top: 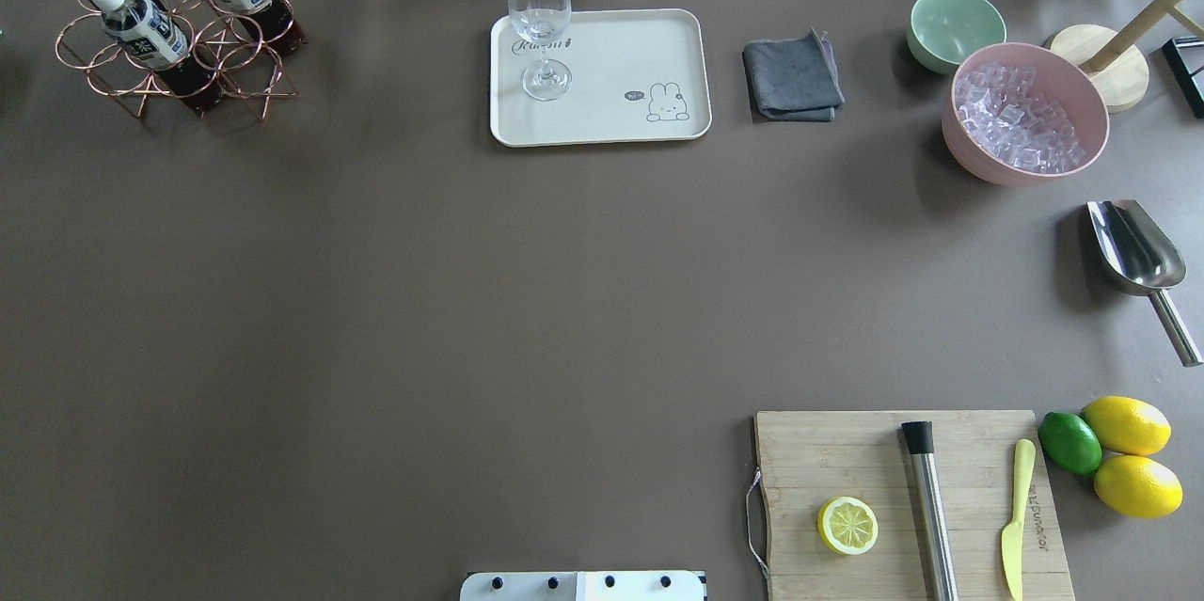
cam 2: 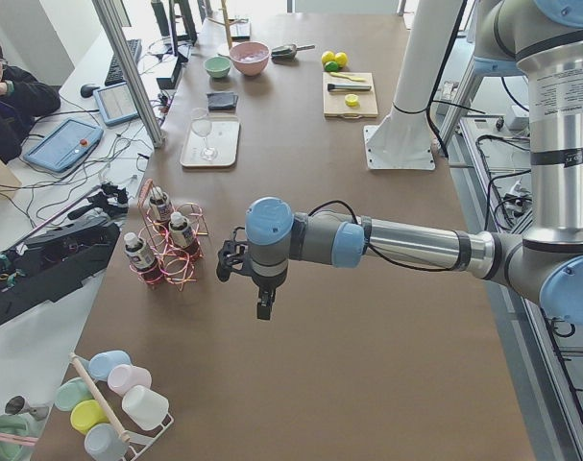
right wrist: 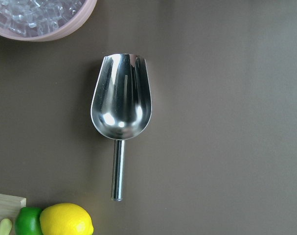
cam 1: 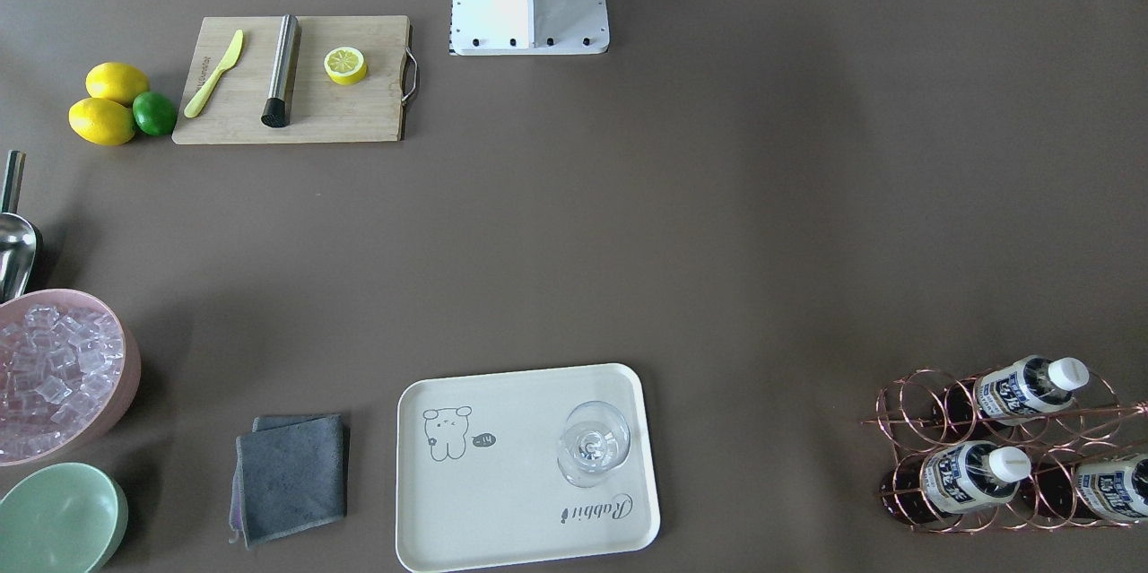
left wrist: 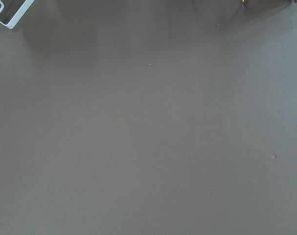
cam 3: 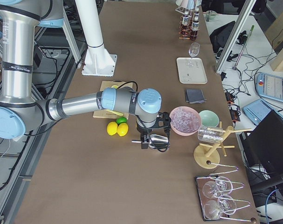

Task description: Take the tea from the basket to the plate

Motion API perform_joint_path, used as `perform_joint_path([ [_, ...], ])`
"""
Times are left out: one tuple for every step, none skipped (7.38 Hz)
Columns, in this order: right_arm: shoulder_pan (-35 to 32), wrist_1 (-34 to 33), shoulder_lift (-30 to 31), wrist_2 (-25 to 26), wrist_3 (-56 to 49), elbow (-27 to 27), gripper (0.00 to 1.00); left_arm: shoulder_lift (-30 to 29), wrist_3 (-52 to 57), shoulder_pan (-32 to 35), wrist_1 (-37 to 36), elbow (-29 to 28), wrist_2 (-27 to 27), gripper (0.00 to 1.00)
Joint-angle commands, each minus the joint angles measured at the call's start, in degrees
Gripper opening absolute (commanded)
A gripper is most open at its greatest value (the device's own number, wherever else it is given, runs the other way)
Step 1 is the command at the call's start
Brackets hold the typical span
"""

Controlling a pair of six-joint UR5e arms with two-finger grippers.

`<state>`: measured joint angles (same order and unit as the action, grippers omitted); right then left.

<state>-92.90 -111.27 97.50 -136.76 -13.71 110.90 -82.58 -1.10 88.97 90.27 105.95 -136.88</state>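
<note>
Three tea bottles point(cam 1: 1031, 386) point(top: 141, 27) with white caps stand in the rose-gold wire basket point(cam 1: 915, 403) point(top: 85, 46) at the table's far left corner. The cream plate point(cam 1: 520, 501) point(top: 621, 46) lies at the far middle and holds a clear glass point(top: 541, 18). My left gripper point(cam 2: 262, 307) hangs above bare table, near the basket point(cam 2: 166, 254), shown only in the exterior left view. My right gripper point(cam 3: 143, 143) hangs over the steel scoop point(right wrist: 121, 105), shown only in the exterior right view. I cannot tell whether either is open or shut.
A grey cloth point(top: 792, 79), a pale green bowl point(top: 955, 27) and a pink ice bowl point(top: 1025, 117) stand right of the plate. A wooden cutting board point(top: 912, 502) with knife, muddler and lemon half lies near right, lemons and a lime point(top: 1115, 450) beside it.
</note>
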Motion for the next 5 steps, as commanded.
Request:
perform_joint_path([
  [0.0, 0.0, 0.0, 0.0, 0.0, 0.0, 1.00, -5.0, 4.5, -0.6, -0.1, 1.5, -1.1, 0.98],
  [0.0, 0.0, 0.0, 0.0, 0.0, -0.1, 1.00, -6.3, 11.2, -0.6, -0.2, 1.3, -0.6, 0.98],
  [0.0, 0.0, 0.0, 0.0, 0.0, 0.0, 1.00, -9.3, 13.0, -1.0, -0.2, -0.1, -0.1, 0.98],
  [0.0, 0.0, 0.0, 0.0, 0.0, 0.0, 1.00, -12.1, 17.7, -1.6, -0.4, -2.8, 0.0, 0.99],
  [0.1, 0.0, 0.0, 0.0, 0.0, 0.0, 1.00, -14.1, 21.0, -2.0, -1.5, -3.7, 2.0, 0.99],
])
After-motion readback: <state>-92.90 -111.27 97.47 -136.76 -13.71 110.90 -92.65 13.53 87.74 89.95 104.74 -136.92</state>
